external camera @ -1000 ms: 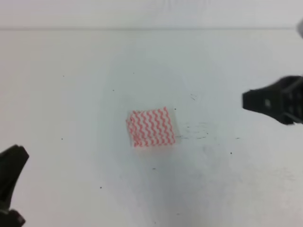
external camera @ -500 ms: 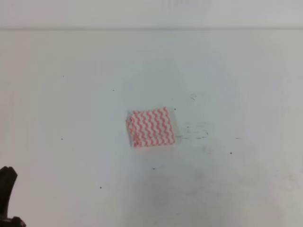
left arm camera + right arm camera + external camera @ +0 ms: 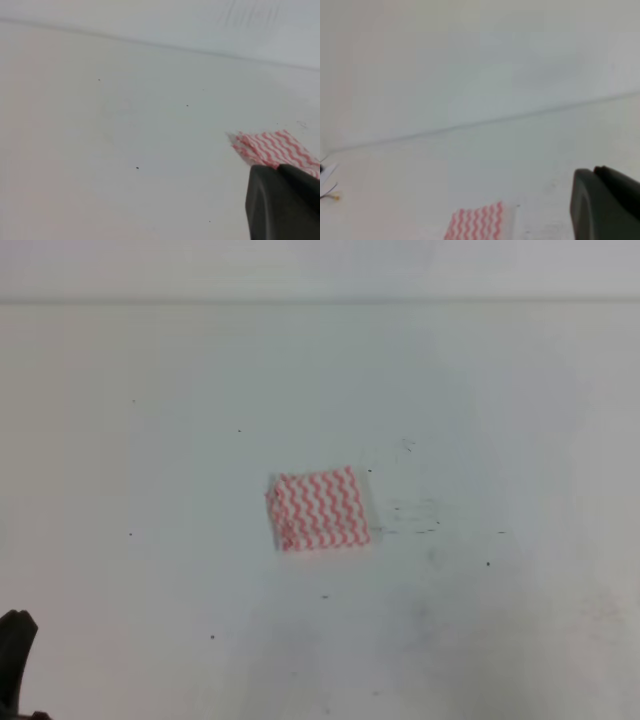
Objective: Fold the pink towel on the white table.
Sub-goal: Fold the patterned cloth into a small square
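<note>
The pink towel (image 3: 320, 510) lies folded into a small, nearly square packet in the middle of the white table (image 3: 150, 460), flat and untouched. Only a dark tip of my left gripper (image 3: 14, 660) shows at the bottom left corner of the exterior view, far from the towel. In the left wrist view the towel (image 3: 277, 149) sits just beyond the gripper's dark finger (image 3: 280, 205). The right wrist view has the towel (image 3: 475, 223) at the bottom edge and a dark finger (image 3: 607, 205) at the lower right. Neither view shows the jaws' gap.
Small dark specks and faint scuff marks (image 3: 415, 520) dot the table right of the towel. The table's far edge (image 3: 320, 302) meets a pale wall. At the left edge of the right wrist view lies a small white object (image 3: 326, 175) with thin wires.
The right gripper has withdrawn out of the exterior view to the right. The left gripper has sunk toward the bottom left corner. The towel has not moved.
</note>
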